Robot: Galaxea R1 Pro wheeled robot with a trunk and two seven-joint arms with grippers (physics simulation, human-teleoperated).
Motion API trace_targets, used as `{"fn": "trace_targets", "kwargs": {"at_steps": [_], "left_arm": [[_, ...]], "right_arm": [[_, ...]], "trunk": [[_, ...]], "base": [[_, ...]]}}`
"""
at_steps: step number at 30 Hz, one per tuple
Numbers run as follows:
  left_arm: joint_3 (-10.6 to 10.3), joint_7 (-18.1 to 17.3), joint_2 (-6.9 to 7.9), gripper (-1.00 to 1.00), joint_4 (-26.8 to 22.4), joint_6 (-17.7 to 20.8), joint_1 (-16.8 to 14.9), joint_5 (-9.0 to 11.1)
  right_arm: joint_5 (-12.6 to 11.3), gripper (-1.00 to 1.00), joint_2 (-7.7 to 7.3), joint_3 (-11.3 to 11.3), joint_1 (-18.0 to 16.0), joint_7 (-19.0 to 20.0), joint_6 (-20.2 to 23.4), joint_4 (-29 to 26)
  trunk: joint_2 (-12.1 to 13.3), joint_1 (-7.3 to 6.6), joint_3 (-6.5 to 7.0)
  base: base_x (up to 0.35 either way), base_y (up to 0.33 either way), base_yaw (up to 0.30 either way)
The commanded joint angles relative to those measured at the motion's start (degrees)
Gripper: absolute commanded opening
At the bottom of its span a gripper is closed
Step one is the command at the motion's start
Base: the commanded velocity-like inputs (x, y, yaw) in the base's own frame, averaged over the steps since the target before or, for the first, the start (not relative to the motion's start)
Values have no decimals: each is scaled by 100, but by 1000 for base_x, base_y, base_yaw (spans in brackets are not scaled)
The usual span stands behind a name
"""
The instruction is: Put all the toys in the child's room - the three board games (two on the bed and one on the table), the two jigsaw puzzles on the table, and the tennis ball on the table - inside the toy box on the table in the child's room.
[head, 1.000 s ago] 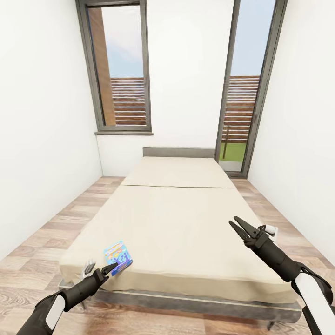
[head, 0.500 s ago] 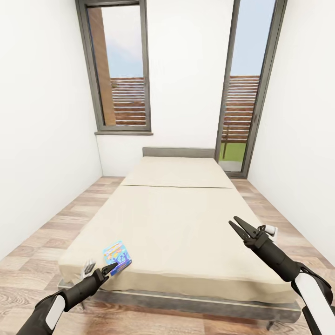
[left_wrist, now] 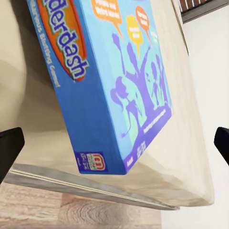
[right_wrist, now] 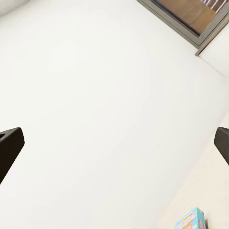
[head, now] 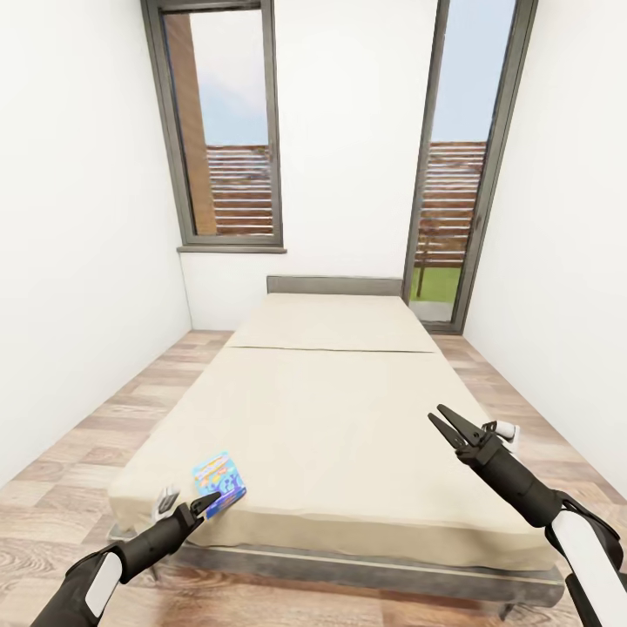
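Now, board game: we see the larger blue board game (head: 219,482) with purple silhouettes lying flat on the bed (head: 348,409), at the near left corner of the beige cover, close to the edge; it shows again in the left wrist view (left_wrist: 114,86).
Change: almost nothing. Compared with a second ago, the box sits a hair further left in the head view and the left arm has barely crept; the right arm has not moved.
Meaning: we judge that the grasp is not yet made; this game has still to be lifted and carried to the toy box.
Left pincer: our left pincer (head: 187,505) is spread wide, its two dark tips standing at opposite sides of the wrist view with the box between and ahead of them. Its tip lies just at the box's near edge; we cannot tell whether it touches.
Right pincer: our right pincer (head: 446,427) hangs spread and empty over the bed's right side, well apart from the game.
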Motion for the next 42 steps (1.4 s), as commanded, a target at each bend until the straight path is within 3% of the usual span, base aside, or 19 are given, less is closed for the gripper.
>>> {"fn": "trace_targets", "kwargs": {"at_steps": [1,42], "left_arm": [[12,-10,-1,100,2,40,-4,24],[12,-11,-1,100,2,38,-4,33]], "right_arm": [[-29,100,0,-3,-3,0,38,1],[5,100,3,5,-4,0,38,2]], "trunk": [[-2,-1,-6],[-2,-1,-6]], "base": [[41,0,0],[-3,-21,0]]}}
